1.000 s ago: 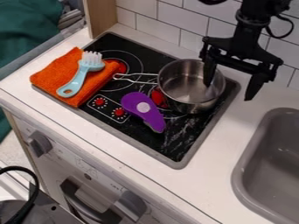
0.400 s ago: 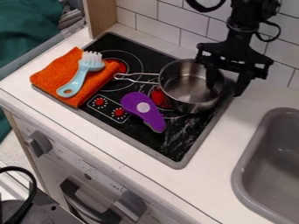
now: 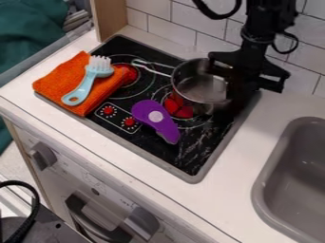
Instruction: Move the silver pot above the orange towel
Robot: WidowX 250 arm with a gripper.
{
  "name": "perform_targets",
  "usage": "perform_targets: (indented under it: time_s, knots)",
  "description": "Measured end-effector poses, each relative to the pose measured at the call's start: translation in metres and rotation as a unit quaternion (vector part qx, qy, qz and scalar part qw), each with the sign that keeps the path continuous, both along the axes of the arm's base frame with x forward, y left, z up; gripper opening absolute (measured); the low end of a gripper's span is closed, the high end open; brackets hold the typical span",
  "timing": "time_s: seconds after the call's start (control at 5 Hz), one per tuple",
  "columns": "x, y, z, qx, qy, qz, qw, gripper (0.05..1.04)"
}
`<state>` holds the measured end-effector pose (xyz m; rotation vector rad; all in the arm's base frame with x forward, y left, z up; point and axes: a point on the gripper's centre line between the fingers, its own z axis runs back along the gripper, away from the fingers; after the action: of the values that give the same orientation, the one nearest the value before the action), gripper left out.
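Note:
The black gripper (image 3: 236, 92) is at the right side of the silver pot (image 3: 198, 87), shut on its right wall and covering part of the rim. The pot is over the right rear part of the black stove, slightly tilted, its wire handle (image 3: 152, 67) pointing left and raised. On the stove's left corner lies the orange towel (image 3: 57, 84), with a light blue brush (image 3: 88, 85) resting on it.
A purple object with a white dot (image 3: 155, 117) lies on the stove (image 3: 203, 147) in front of the pot. The grey sink (image 3: 268, 173) is at the right, and a white tiled wall (image 3: 196, 21) stands behind.
The gripper has come down and left from above the pot's right side and closed on its wall. The pot has shifted and tilted, its handle swinging upward in view.

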<state>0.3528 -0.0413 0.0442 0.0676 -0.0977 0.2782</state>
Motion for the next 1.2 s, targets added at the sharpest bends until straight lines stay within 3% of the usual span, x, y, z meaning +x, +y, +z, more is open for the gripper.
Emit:
perform_targets:
  time_s: [0.4,0.6,1.0,1.2]
  knots:
    - [-0.011,-0.007,0.019,0.013,-0.010,-0.011,0.9998,0.058]
    - [-0.009,-0.010,0.039,0.005,-0.035,-0.026,0.9990,0.058]
    - [0.013,0.027,0.050,0.005,-0.045,-0.085,0.9954,0.058]
    - [0.027,0.053,0.039,0.013,-0.034,-0.107,0.9936,0.058]
